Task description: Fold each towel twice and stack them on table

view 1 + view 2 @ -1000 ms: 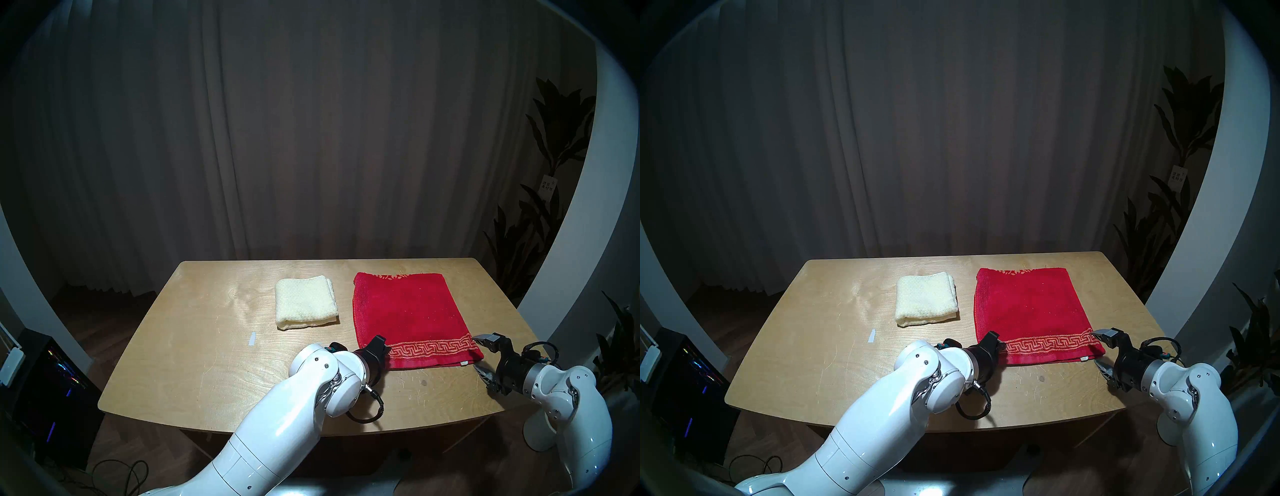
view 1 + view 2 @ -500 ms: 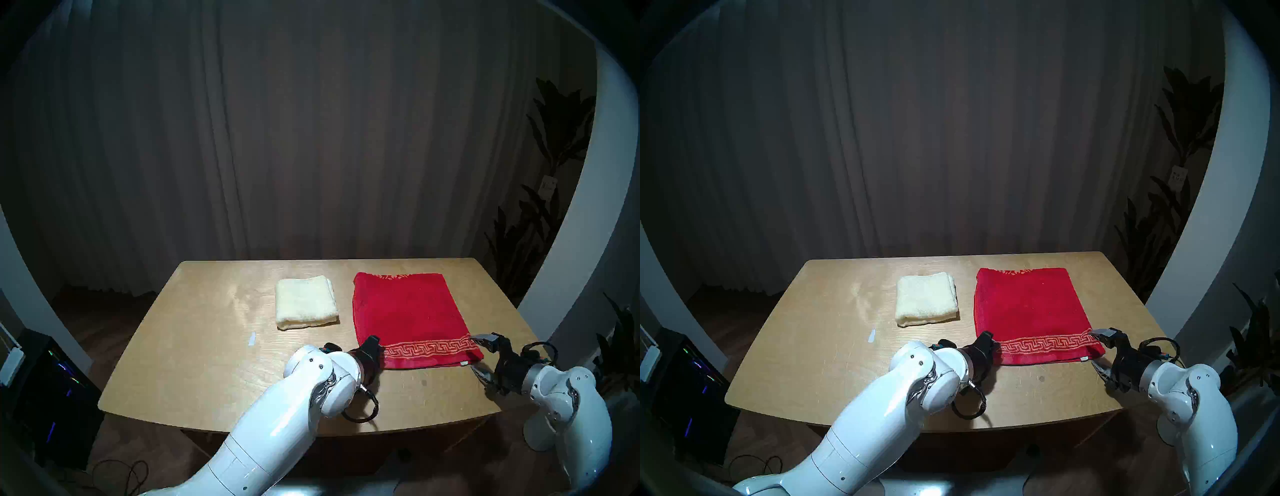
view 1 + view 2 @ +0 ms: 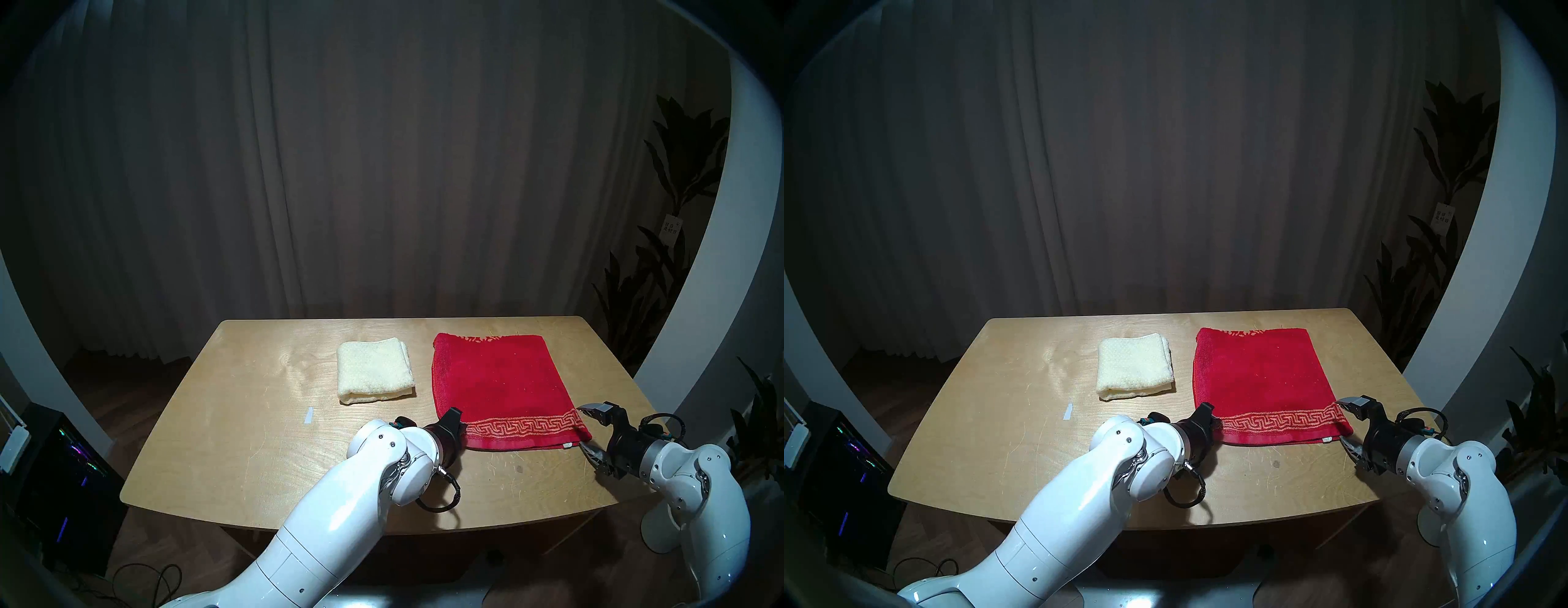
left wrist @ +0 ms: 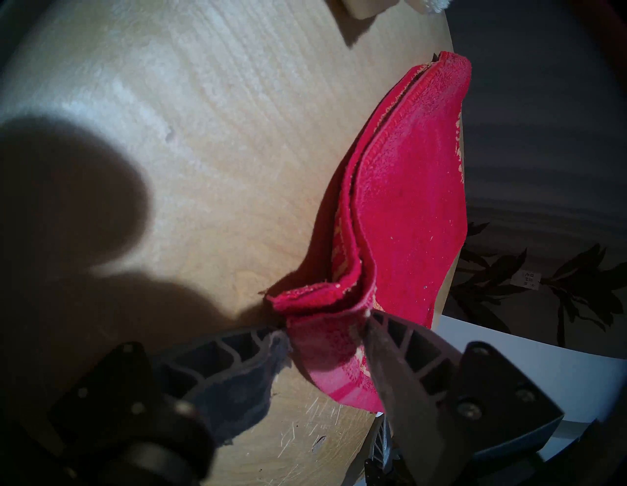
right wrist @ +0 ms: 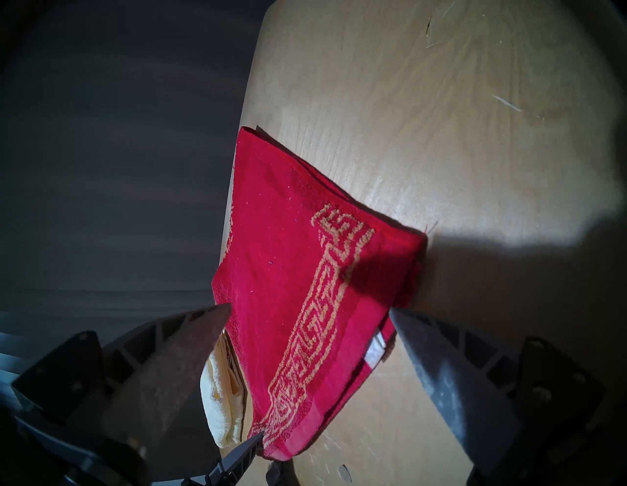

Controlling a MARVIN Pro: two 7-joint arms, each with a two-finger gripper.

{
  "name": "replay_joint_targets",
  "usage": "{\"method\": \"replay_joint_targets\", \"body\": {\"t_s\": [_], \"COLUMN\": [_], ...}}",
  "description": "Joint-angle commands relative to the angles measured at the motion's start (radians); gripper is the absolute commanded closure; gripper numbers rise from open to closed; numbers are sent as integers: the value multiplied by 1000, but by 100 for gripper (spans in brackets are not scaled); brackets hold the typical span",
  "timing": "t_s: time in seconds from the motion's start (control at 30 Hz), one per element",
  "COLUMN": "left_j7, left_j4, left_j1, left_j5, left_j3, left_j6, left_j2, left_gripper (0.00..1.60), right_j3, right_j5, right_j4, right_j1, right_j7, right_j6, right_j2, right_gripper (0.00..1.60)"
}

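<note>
Red towel: you see the red towel [image 3: 502, 388] lying on the right half of the table [image 3: 237, 433], folded flat, its gold key-pattern border along the near edge.
Cream towel: your cream towel [image 3: 374, 376] sits folded into a small block just left of the red one, apart from it, toward the far middle of the table.
Left gripper: your left gripper [image 4: 327, 331] is at the near left corner of the red towel; the wrist view shows one finger on each side of the corner's layers, which bunch up between them, though you cannot tell whether the jaws have pressed fully onto the cloth.
Right gripper: your right gripper [image 5: 308, 310] is at the near right corner with its fingers spread wide, one above the bordered cloth and one low by the table; the corner lies between them, ungripped.
Tape: a small white tape strip [image 3: 309, 415] lies on the bare wood, left of your left gripper.
Surroundings: a dark curtain [image 3: 382, 170] hangs beyond the far edge.
</note>
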Motion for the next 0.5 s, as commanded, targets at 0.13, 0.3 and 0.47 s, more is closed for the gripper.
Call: {"method": "replay_joint_targets", "body": {"t_s": [0.13,0.3,0.47], "left_j7": [17,22,18], "left_j4": [79,95,103], "left_j1": [0,-8,-15], "left_j5": [-5,-13,-12], "left_j3": [-22,-31,-29], "left_j6": [6,7,11], "left_j2": [30,26,24], "left_gripper": [30,31,43], "right_j3": [-156,-168,-190], "right_j5": [-3,6,1], "right_j4": [91,107,135], "right_j1": [173,185,201], "right_j7": [13,10,4], "right_j6": [-67,-49,-52], "right_j2": [13,10,10], "right_gripper": [0,0,0]}}
